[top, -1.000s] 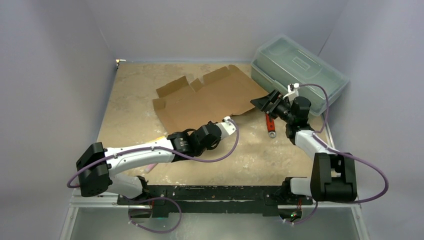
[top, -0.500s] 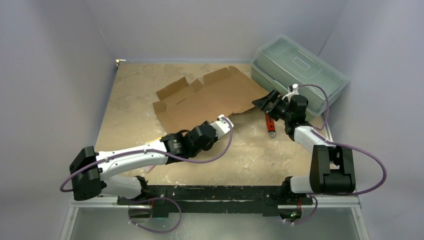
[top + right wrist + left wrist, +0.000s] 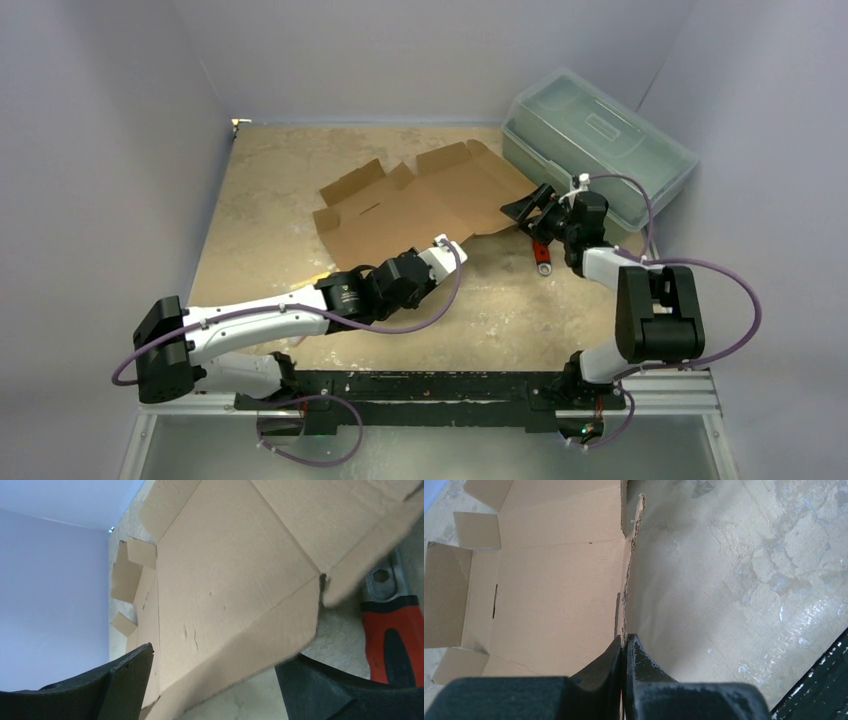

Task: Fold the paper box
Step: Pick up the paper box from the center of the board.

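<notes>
Top external view shows the paper box [image 3: 420, 200] opened out mid-table, near edge held up off the table, long axis left to right; left gripper [image 3: 625, 645] is clamped on its near edge; right gripper [image 3: 222, 660], jaws wide apart, straddles its right corner flap.

The overhead camera sits high behind the arm bases [image 3: 598, 372], which lie at 6 o'clock, and looks down over the whole counter [image 3: 270, 200]. The left wrist camera hangs close above the counter, sighting past the left end effector [image 3: 625, 647] toward 12 o'clock along the paper box [image 3: 549, 580] edge. The right wrist camera sits low, looking past the right end effector [image 3: 214, 657] across the box, with a wrench [image 3: 395, 635] at 4 o'clock. All three views share the box.
</notes>
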### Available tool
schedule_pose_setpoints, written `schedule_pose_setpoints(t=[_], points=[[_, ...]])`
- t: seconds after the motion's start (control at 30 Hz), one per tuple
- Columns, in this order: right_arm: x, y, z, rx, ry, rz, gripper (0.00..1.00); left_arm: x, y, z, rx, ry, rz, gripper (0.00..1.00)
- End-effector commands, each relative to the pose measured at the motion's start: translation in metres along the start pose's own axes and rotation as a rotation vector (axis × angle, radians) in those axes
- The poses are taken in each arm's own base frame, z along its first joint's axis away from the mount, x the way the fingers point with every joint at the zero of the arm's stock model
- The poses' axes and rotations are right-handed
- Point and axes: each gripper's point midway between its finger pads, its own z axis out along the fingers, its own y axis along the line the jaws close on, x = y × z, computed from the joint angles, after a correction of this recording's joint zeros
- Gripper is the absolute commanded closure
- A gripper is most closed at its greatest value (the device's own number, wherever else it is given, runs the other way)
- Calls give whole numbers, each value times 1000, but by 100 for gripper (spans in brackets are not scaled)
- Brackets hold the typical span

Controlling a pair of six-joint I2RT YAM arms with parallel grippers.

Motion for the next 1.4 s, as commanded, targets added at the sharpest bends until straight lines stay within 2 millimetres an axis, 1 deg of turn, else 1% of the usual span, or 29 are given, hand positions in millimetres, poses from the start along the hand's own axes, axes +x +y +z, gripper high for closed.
schedule_pose_setpoints(t=[0.0, 0.03, 0.07, 0.1, 0.17, 0.23, 0.33, 0.4, 0.43, 0.47, 0.5, 0.6, 0.67, 0.77, 0.87, 0.9, 0.97, 1.0, 1.03, 1.1, 1.17, 1.2, 1.27, 1.3, 1.37], points=[[-11, 23, 7, -94, -13, 44, 14, -6, -4, -10, 21, -31, -47, 100], [-4, 29, 10, -113, 9, 44, 17, -5, -4, -12, 24, -29, -50, 100], [-2, 30, 11, -118, 16, 53, 19, -3, -5, -14, 25, -25, -52, 100], [-2, 31, 11, -120, 16, 61, 21, -2, -5, -15, 28, -23, -56, 100], [-2, 34, 7, -131, 7, 75, 29, 1, -6, -19, 35, -14, -62, 100], [-6, 38, 2, -137, -26, 73, 38, 4, -7, -23, 44, -10, -72, 100], [-11, 48, -7, -162, -60, 71, 58, 5, -7, -29, 53, -13, -87, 100], [-14, 54, -14, -173, -81, 61, 75, 2, -6, -33, 57, -23, -99, 100], [-16, 56, -16, -174, -91, 57, 86, 1, -5, -35, 60, -30, -105, 100], [-17, 57, -19, -172, -101, 50, 92, -2, -5, -37, 62, -41, -111, 100], [-19, 60, -21, -178, -110, 41, 95, -5, -4, -39, 64, -52, -117, 100], [-24, 70, -28, -208, -129, 12, 98, -10, -3, -42, 67, -77, -128, 100], [-28, 83, -35, -252, -146, -25, 100, -13, -2, -44, 66, -90, -140, 100], [-40, 107, -49, -313, -197, -121, 100, -21, -1, -45, 67, -128, -161, 100], [-57, 131, -67, -370, -270, -216, 100, -36, -4, -42, 75, -188, -187, 100], [-61, 136, -72, -372, -288, -258, 100, -43, -6, -41, 85, -211, -195, 97], [-64, 145, -81, -386, -302, -366, 100, -54, -13, -35, 109, -241, -212, 90], [-68, 145, -85, -372, -309, -428, 100, -59, -16, -33, 122, -250, -222, 87], [-69, 139, -88, -353, -295, -494, 100, -63, -22, -29, 140, -254, -233, 83], [-71, 137, -98, -344, -278, -636, 100, -67, -32, -23, 174, -244, -261, 74], [-74, 129, -112, -330, -271, -771, 100, -68, -34, -19, 185, -220, -307, 61], [-78, 126, -118, -317, -272, -822, 100, -68, -32, -19, 192, -208, -348, 56], [-82, 121, -128, -317, -264, -905, 100, -65, -21, -22, 228, -205, -434, 50], [-82, 120, -131, -321, -251, -934, 100, -64, -10, -25, 235, -219, -478, 48], [-80, 118, -134, -327, -225, -1003, 100, -61, 20, -32, 183, -259, -548, 39]])
